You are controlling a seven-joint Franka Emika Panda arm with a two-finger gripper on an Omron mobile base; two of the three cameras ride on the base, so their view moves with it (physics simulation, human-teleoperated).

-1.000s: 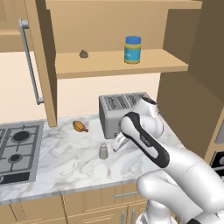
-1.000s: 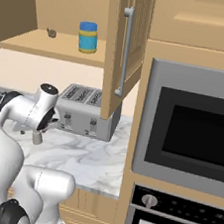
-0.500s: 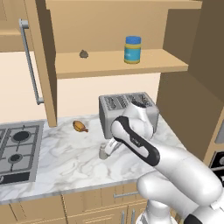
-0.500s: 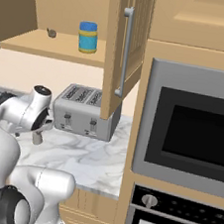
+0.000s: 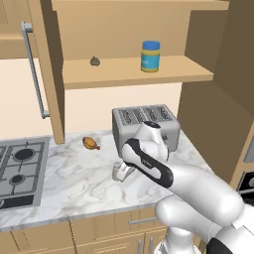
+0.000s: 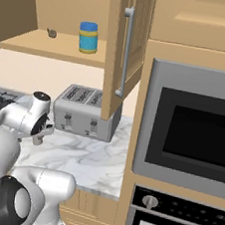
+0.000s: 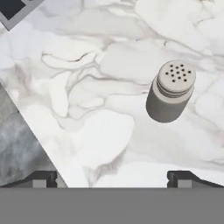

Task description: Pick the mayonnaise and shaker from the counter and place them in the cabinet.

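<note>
Cabinet (image 5: 119,74): seen upper part of left base view, door swung open at upper left w/ long vertical bar handle; in right base view the other door w/ bar handle is seen upper centre.
Surface (image 5: 74,183): veined marble, seen across lower left of left base view, over light wooden drawers.
Oven (image 6: 190,145): dark-glass unit built into wood column, right half of right base view.
Stove (image 5: 20,168): gas hob set into surface, far left of left base view.
Toaster (image 5: 144,121): silver, four slots, seen centre of frame at back of surface, just behind the arm.
Mayonnaise (image 5: 150,56): upright on cabinet shelf, upper centre-right; blue lid, blue/yellow label. Also seen upper left in right base view (image 6: 88,37).
Tool (image 7: 113,177): fingers spread wide, nothing between them; tips seen at bottom of hand view, poised above the surface.
Shaker (image 7: 170,91): upright on surface, perforated cap visible, centre-right of hand view, apart from the finger tips. In left base view it is seen mid-frame (image 5: 118,171), just beside the arm's wrist.
Brown item (image 5: 90,143): small, on surface left of toaster.
Dark lump (image 5: 95,61): small, on shelf, well left of mayonnaise.
</note>
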